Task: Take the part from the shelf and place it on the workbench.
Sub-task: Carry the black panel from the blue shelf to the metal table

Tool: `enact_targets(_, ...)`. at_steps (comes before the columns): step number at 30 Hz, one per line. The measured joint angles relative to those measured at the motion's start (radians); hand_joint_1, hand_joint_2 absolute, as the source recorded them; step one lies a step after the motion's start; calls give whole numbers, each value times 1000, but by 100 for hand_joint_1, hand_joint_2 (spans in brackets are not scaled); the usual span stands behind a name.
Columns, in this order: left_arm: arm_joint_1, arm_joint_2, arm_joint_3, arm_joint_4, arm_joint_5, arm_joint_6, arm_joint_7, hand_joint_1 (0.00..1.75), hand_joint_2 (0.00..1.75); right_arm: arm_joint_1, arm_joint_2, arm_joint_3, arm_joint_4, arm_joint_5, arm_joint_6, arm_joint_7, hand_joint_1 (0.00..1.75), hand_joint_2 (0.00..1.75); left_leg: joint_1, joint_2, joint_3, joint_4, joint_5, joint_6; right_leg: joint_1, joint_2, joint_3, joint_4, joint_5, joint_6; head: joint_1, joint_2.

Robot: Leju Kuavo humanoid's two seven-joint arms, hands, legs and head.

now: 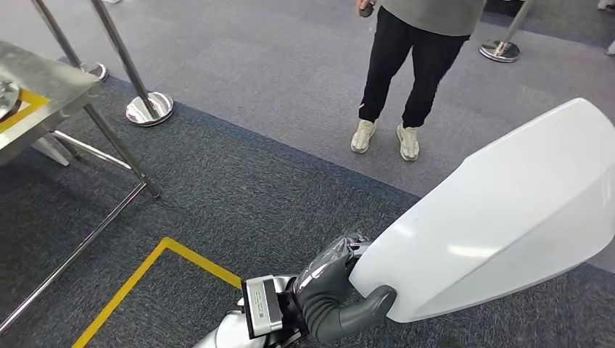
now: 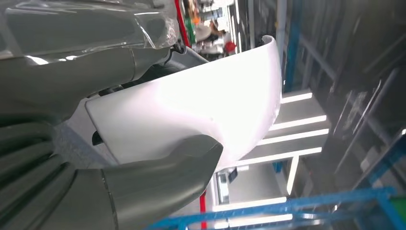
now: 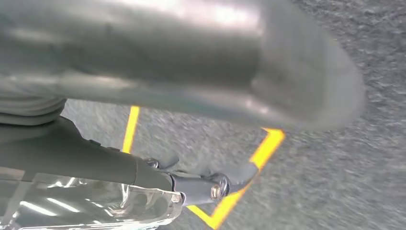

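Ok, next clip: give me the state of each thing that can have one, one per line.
white part: held in the air over the carpet, not yet on the workbench.
left hand: grips the part's lower edge.
right hand: over the carpet, grip unclear from the blur.
workbench: standing at the far left.
person: standing ahead.

Left hand (image 2: 95, 143) grips the white part (image 2: 201, 105), thumb pressed against it.

Head view: even, bright indoor light, sharp focus, soft sheen on white part (image 1: 500, 217) | Left wrist view: part (image 2: 201, 105) blown out by glare, ceiling light strips (image 2: 297, 124) bright, thumb (image 2: 158, 187) soft | Right wrist view: motion-blurred carpet (image 3: 335, 182), near thumb (image 3: 191, 57) out of focus
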Motion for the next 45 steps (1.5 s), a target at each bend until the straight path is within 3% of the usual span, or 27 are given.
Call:
enact_targets(2, 0, -2, 0, 4, 0, -1, 0, 175, 175, 5, -2, -2, 0, -1, -1, 2, 0, 0, 1, -31, 1, 0, -1, 4, 1, 28, -78, 142, -49, 3, 11, 0)
enact_targets(3, 0, -2, 0, 6, 0, -1, 0, 175, 175, 7, -3, -4, 0, -2, -1, 3, 0, 0, 1, -47, 2, 1, -1, 4, 1, 31, -104, 178, -50, 3, 15, 0)
enact_targets(4, 1, -2, 0, 9, 0, -1, 0, 175, 175, 8, -3, -4, 0, -2, -1, 3, 0, 0, 2, -63, 3, 1, -2, 3, 0, 32, -110, 169, -28, 2, 17, 0)
enact_targets(5, 1, -2, 0, 10, 0, -1, 0, 175, 175, 7, -4, -5, 0, -2, -1, 3, 0, 0, 4, -79, 6, 3, -4, 1, 0, 37, -95, 118, 11, 1, 19, 0)
enact_targets(7, 0, -2, 0, 13, 0, -2, 0, 175, 175, 6, -4, -5, 0, -3, -1, 3, 0, 0, 6, -106, 7, 10, -12, -7, -6, 77, -40, -30, 90, 0, 24, 0)
enact_targets(9, -1, -2, 0, 15, 0, -3, 0, 175, 175, 6, -3, -6, 0, -3, -1, 4, 0, 0, 8, -129, 0, 17, -17, -18, -9, 115, -8, -107, 113, -1, 26, 0)
enact_targets(11, -2, -2, 0, 16, 0, -4, 0, 175, 175, 5, -2, -7, 0, -4, -2, 4, 0, 0, 12, -150, -7, 15, -15, -29, -7, 108, -2, -112, 108, -10, 25, 0)
enact_targets(12, -2, -1, 1, 17, 0, -5, 0, 175, 175, 4, -1, -8, 0, -4, -2, 4, 0, 0, 12, -150, -9, 16, -18, -34, -7, 97, 1, -116, 108, -16, 24, 0)
enact_targets(14, -6, -1, 1, 17, 0, -5, 0, 175, 175, 2, 0, -9, 0, -3, -2, 2, 0, 0, 9, -106, -32, 62, -47, -43, -9, 72, 10, -124, 108, -28, 13, 0)
enact_targets(16, -9, -1, -1, 18, 0, -4, -1, 175, 175, 4, 0, -10, 0, 0, -2, 1, 0, 0, 9, -44, -96, 186, -105, -50, -7, 43, 15, -126, 105, -37, 1, 0)
enact_targets(17, -9, 0, -1, 20, 0, -4, -1, 175, 175, 5, 0, -10, 0, 2, -2, 1, 0, 0, 11, -30, -133, 252, -128, -53, -6, 28, 16, -125, 103, -39, -1, 0)
enact_targets(19, -9, 3, -2, 23, 0, -3, -1, 175, 175, 5, -1, -10, 0, 7, -1, 1, 0, 0, 15, -21, -162, 295, -122, -55, -6, 1, 18, -125, 99, -39, -2, 0)
enact_targets(20, -9, 4, -2, 24, 0, -2, -1, 175, 175, 4, -1, -10, 0, 8, 0, 1, 0, 0, 16, -15, -144, 254, -92, -55, -6, -12, 22, -125, 97, -37, -4, 0)
enact_targets(22, -10, 3, -2, 25, 0, -1, -1, 175, 175, 2, 0, -10, 0, 10, 0, 1, 0, 0, 12, 20, -68, 109, -26, -50, -4, -31, 32, -125, 90, -31, -9, 0)
enact_targets(24, -11, 2, -2, 25, 0, 0, -1, 175, 175, 1, 1, -10, 0, 10, 1, 1, 0, 0, 4, 49, -20, 20, -3, -40, 0, -48, 39, -125, 83, -21, -12, 0)
enact_targets(25, -11, 1, -2, 25, 0, 0, -1, 175, 175, 1, 1, -10, -1, 11, 1, 0, 0, 0, 0, 50, -15, 12, -7, -36, 2, -56, 42, -126, 81, -16, -11, 0)
enact_targets(27, -11, 0, -1, 25, 0, 1, 0, 175, 175, -1, 2, -10, -1, 11, 1, 0, 0, 0, 3, 26, -13, 9, -4, -25, 0, -69, 50, -129, 76, -6, -10, 0)
enact_targets(29, -11, -2, 0, 24, -1, 2, 2, 175, 175, -4, 4, -10, -1, 11, 2, -2, 0, 0, 10, 5, -6, 2, 0, -14, -2, -39, 38, -92, 49, 1, -5, 0)
enact_targets(32, -10, -6, 0, 25, -5, 2, 6, 175, 175, 0, 1, -10, -1, 11, 3, -3, 0, 0, 14, -30, -3, 1, 1, -6, -1, 21, -60, 103, -36, 4, 17, 0)
enact_targets(33, -9, -6, 0, 26, -6, 2, 7, 175, 175, 2, 0, -10, -1, 11, 3, -3, 0, 0, 14, -44, -2, 1, 1, -6, 0, 26, -91, 154, -47, 4, 22, 0)
enact_targets(34, -9, -6, 0, 27, -7, 2, 8, 175, 175, 4, -1, -10, -1, 11, 3, -3, 0, 0, 14, -59, -1, 2, 0, -6, 0, 28, -104, 167, -37, 3, 25, 0)
enact_targets(36, -9, -7, 0, 28, -8, 2, 9, 175, 175, 5, -2, -10, -1, 11, 4, -3, 0, 0, 17, -89, 2, 6, -3, -11, -3, 39, -74, 70, 37, 1, 30, 0)
enact_targets(38, -9, -7, 0, 29, -9, 2, 10, 175, 175, 4, -2, -10, -1, 12, 4, -3, 0, 0, 19, -116, -1, 16, -11, -21, -11, 86, -19, -61, 93, 3, 36, 0)
enact_targets(40, -9, -8, 1, 30, -10, 2, 12, 175, 175, 4, 0, -10, -1, 13, 6, -4, 0, 0, 19, -138, -9, 21, -12, -32, -13, 117, 2, -106, 97, 0, 38, 0)
enact_targets(42, -9, -7, 2, 31, -10, 2, 13, 175, 175, 3, 2, -10, -1, 14, 7, -4, 0, 0, 22, -155, -14, 18, -9, -41, -11, 101, 5, -108, 98, -12, 35, 0)
enact_targets(43, -10, -6, 3, 32, -10, 2, 14, 175, 175, 2, 2, -11, -1, 14, 7, -4, 0, 0, 21, -143, -19, 23, -14, -46, -11, 90, 8, -110, 98, -20, 31, 0)
enact_targets(45, -11, -7, 4, 33, -11, 2, 14, 175, 175, 0, 4, -11, -2, 14, 7, -5, 0, 0, 18, -86, -51, 86, -49, -52, -12, 65, 13, -113, 97, -33, 18, 0)
